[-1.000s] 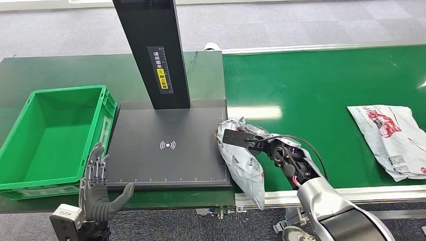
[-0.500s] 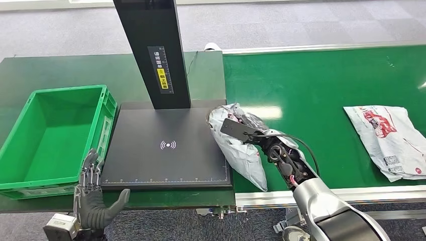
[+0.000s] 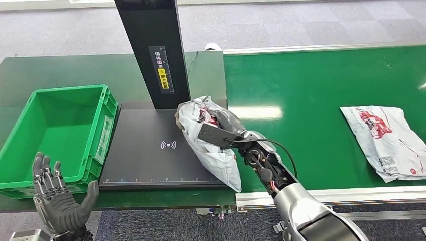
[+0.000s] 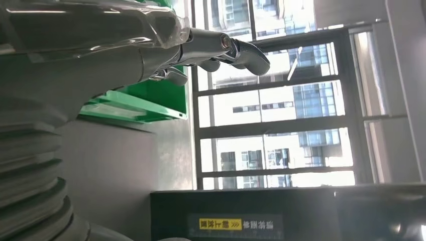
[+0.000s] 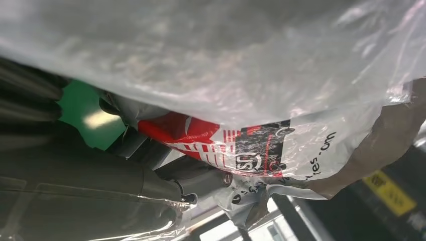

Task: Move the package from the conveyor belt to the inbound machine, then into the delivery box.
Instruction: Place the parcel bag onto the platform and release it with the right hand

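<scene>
Left hand (image 3: 59,203) is being held up, fingers apart, holding nothing, near the green plastic crate (image 3: 30,178). Crumpled white plastic mailer package (image 3: 211,140) is being gripped in the right hand (image 3: 226,131) over the black scanner platform's (image 3: 145,160) right edge. It is best lowered flat, centred on the platform, before release.

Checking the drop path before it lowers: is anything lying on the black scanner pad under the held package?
Nothing visible does. The right hand holds the package over the right part of the inbound machine's pad, whose visible surface is bare. The machine's black column stands behind it.
</scene>
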`<state>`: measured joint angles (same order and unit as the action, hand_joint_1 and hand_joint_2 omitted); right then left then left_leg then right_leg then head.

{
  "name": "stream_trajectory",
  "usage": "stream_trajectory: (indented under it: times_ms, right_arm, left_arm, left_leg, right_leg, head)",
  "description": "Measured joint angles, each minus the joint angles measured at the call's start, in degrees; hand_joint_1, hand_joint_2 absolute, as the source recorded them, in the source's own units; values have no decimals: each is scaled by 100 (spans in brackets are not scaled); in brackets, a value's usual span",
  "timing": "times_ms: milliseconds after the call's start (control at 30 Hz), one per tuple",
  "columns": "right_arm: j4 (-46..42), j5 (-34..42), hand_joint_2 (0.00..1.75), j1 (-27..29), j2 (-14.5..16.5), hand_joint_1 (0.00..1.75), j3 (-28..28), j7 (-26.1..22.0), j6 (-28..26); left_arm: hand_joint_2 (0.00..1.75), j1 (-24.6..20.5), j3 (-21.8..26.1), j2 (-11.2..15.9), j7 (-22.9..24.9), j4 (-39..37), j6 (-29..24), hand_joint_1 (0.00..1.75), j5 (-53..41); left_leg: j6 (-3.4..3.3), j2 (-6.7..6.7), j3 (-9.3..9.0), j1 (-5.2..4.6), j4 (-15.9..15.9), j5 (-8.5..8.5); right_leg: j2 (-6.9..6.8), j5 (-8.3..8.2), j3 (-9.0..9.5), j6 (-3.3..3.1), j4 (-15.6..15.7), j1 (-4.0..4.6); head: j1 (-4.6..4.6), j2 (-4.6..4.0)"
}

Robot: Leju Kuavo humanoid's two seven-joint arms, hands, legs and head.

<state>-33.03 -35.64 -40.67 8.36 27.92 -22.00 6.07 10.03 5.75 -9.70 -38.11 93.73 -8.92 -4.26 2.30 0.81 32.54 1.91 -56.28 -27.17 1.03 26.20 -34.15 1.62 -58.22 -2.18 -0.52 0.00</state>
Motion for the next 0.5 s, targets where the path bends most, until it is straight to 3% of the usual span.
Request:
stream_trajectory:
  times_ms: [33, 100, 133, 167, 300, 500]
  right_arm:
    - [57, -49, 175, -1, 33, 134, 68, 62, 56]
    - [190, -190, 175, -6, 90, 46, 219, 297, 178]
    - [254, -258, 175, -9, 111, 10, 298, 429, 213]
    - [312, -312, 175, -15, 130, 0, 379, 558, 232]
    - [445, -401, 175, -36, 161, 0, 598, 836, 82]
    - [463, -360, 175, -17, 119, 0, 672, 736, -396]
  left_arm:
    - [175, -1, 7, -4, 1, 7, -9, 0, 30]
    - [175, -3, 14, -7, 16, 10, 26, 0, 120]
    - [175, -4, 16, -7, 30, 10, 60, 0, 171]
    - [175, -6, 17, -7, 46, 10, 95, 0, 221]
    - [175, -21, 18, -5, 99, 9, 159, 0, 309]
    - [175, -76, -11, 13, 113, -9, 164, 0, 392]
  left_leg:
    - [0, -1, 0, 0, 0, 0]
    - [0, -2, 0, 0, 0, 0]
    - [0, -2, 0, 0, 0, 0]
    - [0, -2, 0, 0, 0, 0]
    - [0, -3, -3, 0, 0, 0]
    - [0, -2, -7, 0, 0, 1]
  right_leg:
    - [0, 0, 0, 0, 0, 0]
    - [-1, 0, 0, 0, 0, 0]
    - [-1, 0, 0, 0, 0, 0]
    - [-1, 0, 0, 0, 0, 0]
    - [-2, 0, 1, 0, 1, 0]
    - [-2, 0, 4, 0, 1, -1]
  head:
    - [0, 0]
    - [0, 0]
    - [0, 0]
    - [0, 0]
    - [0, 0]
    - [0, 0]
